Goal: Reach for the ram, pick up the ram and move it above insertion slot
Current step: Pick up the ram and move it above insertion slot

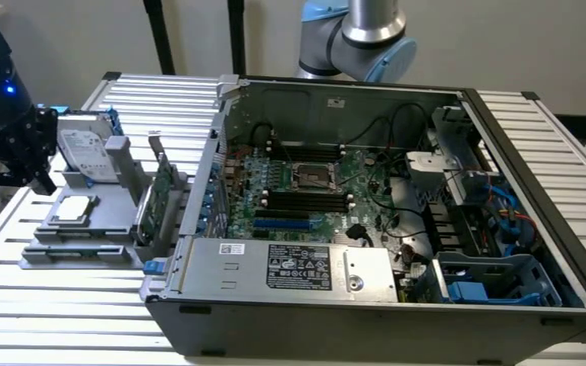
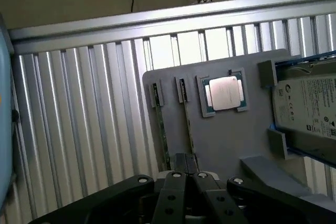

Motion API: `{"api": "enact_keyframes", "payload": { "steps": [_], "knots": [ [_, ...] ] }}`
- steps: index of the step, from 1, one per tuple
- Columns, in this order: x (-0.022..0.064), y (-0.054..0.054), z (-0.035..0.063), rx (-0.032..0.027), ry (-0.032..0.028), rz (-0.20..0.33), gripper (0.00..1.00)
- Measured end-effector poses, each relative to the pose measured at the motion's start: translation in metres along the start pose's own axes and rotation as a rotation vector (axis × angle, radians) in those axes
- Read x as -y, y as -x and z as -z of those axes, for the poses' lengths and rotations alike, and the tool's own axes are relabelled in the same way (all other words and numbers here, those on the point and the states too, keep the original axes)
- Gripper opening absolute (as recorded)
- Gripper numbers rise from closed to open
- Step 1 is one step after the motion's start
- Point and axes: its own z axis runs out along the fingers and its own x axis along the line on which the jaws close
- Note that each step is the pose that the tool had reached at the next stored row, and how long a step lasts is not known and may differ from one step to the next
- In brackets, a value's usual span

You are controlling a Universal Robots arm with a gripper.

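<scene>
The gripper [image 2: 185, 157] hangs over the gray tray [image 1: 79, 255] at the exterior view's left, well apart from the open computer case [image 1: 375, 305] that takes up most of the slatted counter [image 1: 59, 313]. From the wrist view its two fingers [image 2: 177, 166] are pressed together. The ram [image 2: 187, 124] sits edge-up in a groove of the tray, a thin stick running straight toward the fingertips until they hide its end, so whether they touch it I cannot tell. A second stick [image 2: 163, 129] lies in the groove just beside it.

The tray is crowded. A silver processor chip [image 2: 224, 93] sits in its square frame next to the ram, a hard drive [image 1: 88, 149] is propped at the far end, and a green expansion card [image 1: 161, 198] stands upright on the side nearest the case (right between tray and case wall). Inside the case, the black insertion slots [image 1: 308, 202] lie on the motherboard, with cables looping nearby toward the exterior view's right.
</scene>
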Motion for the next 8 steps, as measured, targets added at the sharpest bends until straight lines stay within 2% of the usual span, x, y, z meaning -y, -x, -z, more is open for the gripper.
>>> {"api": "enact_keyframes", "payload": {
  "steps": [4, 8],
  "knots": [
    [0.0001, -0.0003, -0.0011, -0.0018, -0.0058, 0.066, 0.11],
    [0.0002, -0.0017, -0.0016, -0.0018, -0.0183, 0.097, 0.11]
  ]
}}
